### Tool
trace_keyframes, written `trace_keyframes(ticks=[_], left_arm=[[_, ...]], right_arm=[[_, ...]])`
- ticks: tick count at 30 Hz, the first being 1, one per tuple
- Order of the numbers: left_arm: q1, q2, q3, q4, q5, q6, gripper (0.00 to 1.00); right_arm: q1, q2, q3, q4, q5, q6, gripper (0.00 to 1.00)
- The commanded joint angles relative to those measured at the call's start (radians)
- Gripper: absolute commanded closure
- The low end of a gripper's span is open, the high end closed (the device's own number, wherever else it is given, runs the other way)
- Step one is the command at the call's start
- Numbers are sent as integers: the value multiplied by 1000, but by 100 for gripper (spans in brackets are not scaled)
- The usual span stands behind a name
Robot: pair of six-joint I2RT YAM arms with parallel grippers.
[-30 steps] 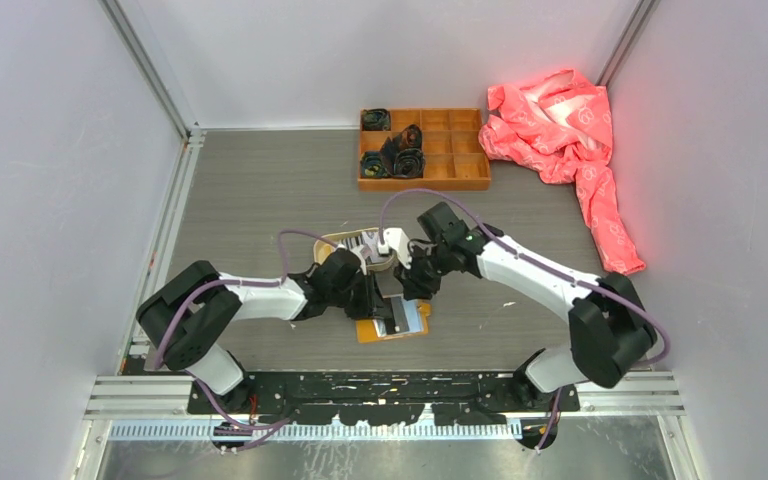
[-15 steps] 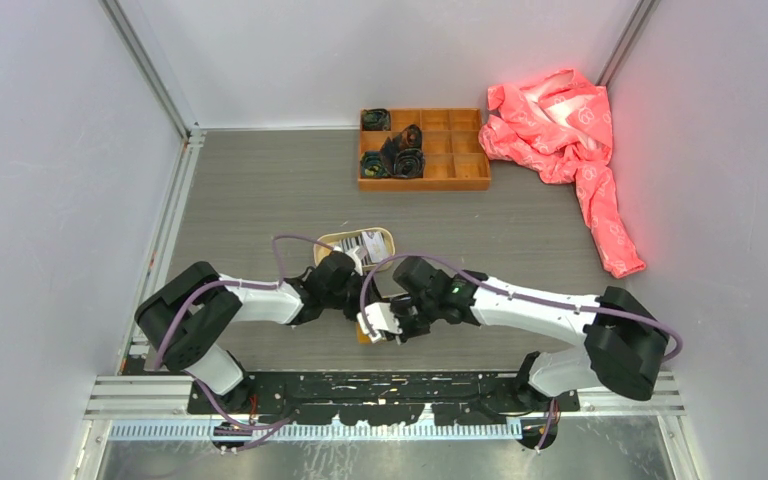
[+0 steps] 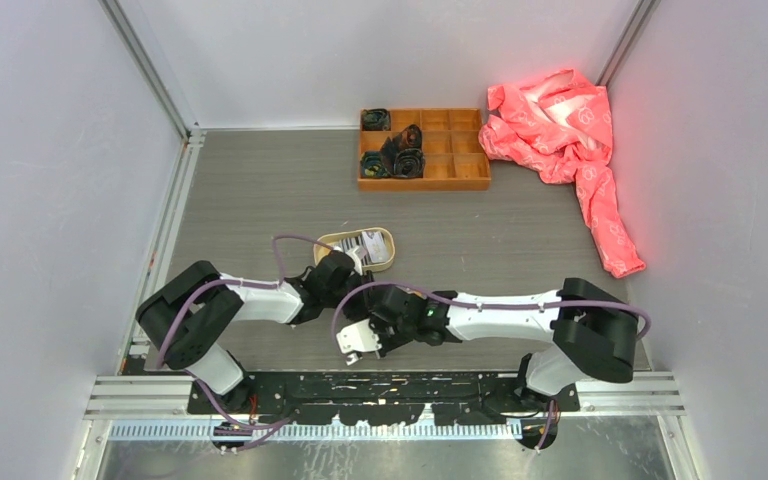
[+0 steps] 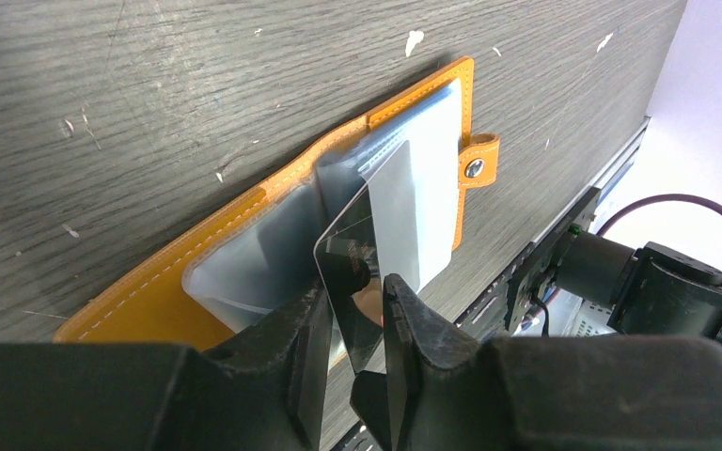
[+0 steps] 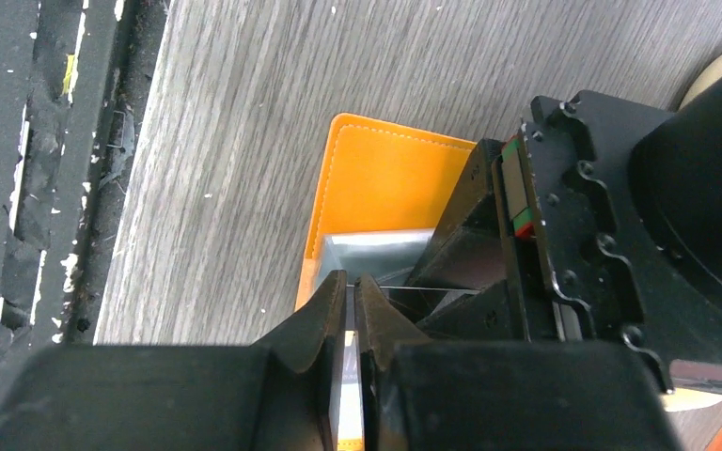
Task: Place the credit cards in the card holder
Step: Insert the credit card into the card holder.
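Pinches a card holder (image 4: 150, 310) sleeve (image 4: 390, 207) with left gripper (image 4: 359, 287). Clamps a credit card (image 5: 348, 395) with right gripper (image 5: 351, 282), at its 6 o'clock

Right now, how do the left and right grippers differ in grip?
The left gripper pinches a lifted clear sleeve of the card holder; the right gripper pinches a thin pale card, edge-on. The left gripper's jaws stand slightly apart; the right gripper's nearly touch. Both hang over the open holder.
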Motion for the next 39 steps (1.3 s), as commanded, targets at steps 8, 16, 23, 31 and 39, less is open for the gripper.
trace_keyframes(ticks=[8,16,23,31,39], left_arm=[[-3,33,-9,-60,-5,17,72],[-3,22,-7,-73,-6,21,72],[-1,12,-4,-91,-13,30,71],[6,-11,-1,-110,-25,38,71],[8,-60,-6,-123,-38,39,71]], right_arm=[[28,37,43,102,108,57,86],[30,65,50,97,172,52,86],[4,63,47,64,208,27,87],[-64,31,51,9,170,25,87],[-157,-49,85,-99,-85,65,87]])
